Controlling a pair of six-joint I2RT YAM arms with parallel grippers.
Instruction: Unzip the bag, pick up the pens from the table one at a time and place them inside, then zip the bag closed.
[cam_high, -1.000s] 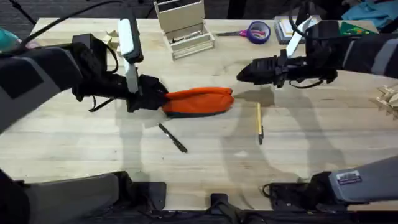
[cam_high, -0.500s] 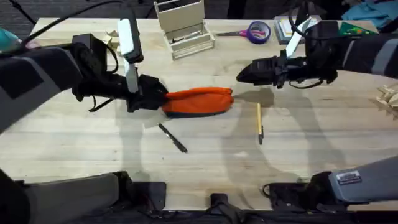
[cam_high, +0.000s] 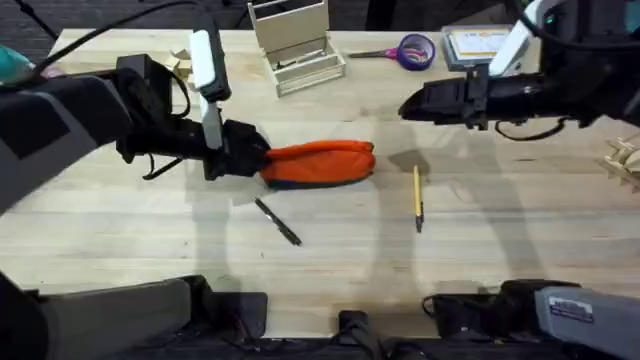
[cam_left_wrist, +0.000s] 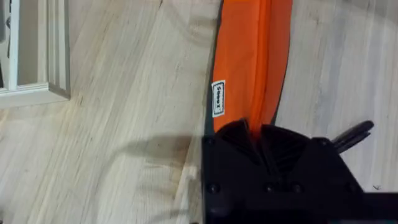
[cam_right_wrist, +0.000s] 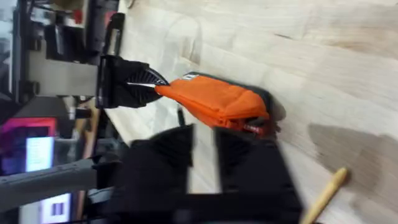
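From overhead, the orange bag (cam_high: 320, 162) lies mid-worktop (cam_high: 330, 270), the left pincer (cam_high: 262, 157) clamped on its end; the left wrist view shows the fingers pinching the zipper ridge. The right pincer (cam_high: 405, 106) hovers apart, slightly parted, in its wrist view.

The bag (cam_high: 320, 162) lies on the table (cam_high: 150, 250) near the middle of the overhead frame. The left gripper (cam_high: 262, 158) is at the bag's left end and pinches it. The right gripper (cam_high: 408, 104) hangs up and to the right of the bag, apart from it. One pen (cam_high: 278, 221) lies just below the bag, tilted. The other pen (cam_high: 417, 197) lies lower right of the bag. A rack (cam_high: 295, 45) sits at the top middle, and scissors (cam_high: 405, 50) lie to its right.
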